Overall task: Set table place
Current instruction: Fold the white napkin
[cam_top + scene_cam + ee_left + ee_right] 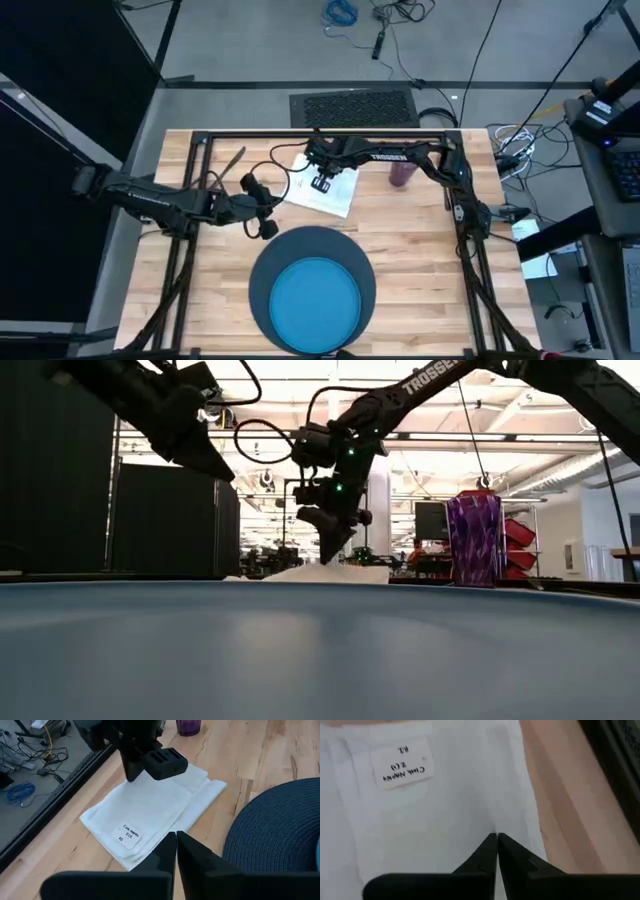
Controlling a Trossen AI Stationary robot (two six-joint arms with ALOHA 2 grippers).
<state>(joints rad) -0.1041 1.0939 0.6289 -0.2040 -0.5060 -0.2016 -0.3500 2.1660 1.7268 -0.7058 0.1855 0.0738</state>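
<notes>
two dark arms reach over the light butcher-block wooden table (pixel 420 250) with its black metal frame. the right tool (pixel 321 183) hangs at the far middle of the table, directly over the folded white cloth napkin (pixel 330 195); in the low view its tips (pixel 330 555) come down to the napkin's top (pixel 330 572), and whether they press into it cannot be told. in the right wrist view its two dark fingers (pixel 512 857) are pressed together with no gap, closed on nothing, with the white cloth filling the view just beyond them and a small handwritten label (pixel 402 767) on the cloth.

the left tool (pixel 266 229) is held above the table just left of the napkin and just beyond the far-left rim of the large dark navy round woven mat (pixel 270 265). its fingers (pixel 197 852) are also shut tight together and carry nothing; past them the left wrist view shows the napkin (pixel 150 815) lying flat on the planks, close beside the mat's edge (pixel 280 825) but apart from it, with the right tool (pixel 162 762) above its far part.

the smaller bright blue round plate (pixel 315 305) lies off-centre on the mat, towards its near edge, at the near middle of the table. the small purple cup (pixel 401 172) stands upright on the far side, to the right of the napkin and apart from it; the low view shows it (pixel 473 540) as a faceted translucent tumbler. a slim metal utensil (pixel 232 163) lies at the far left of the table; which piece of cutlery it is cannot be told.
</notes>
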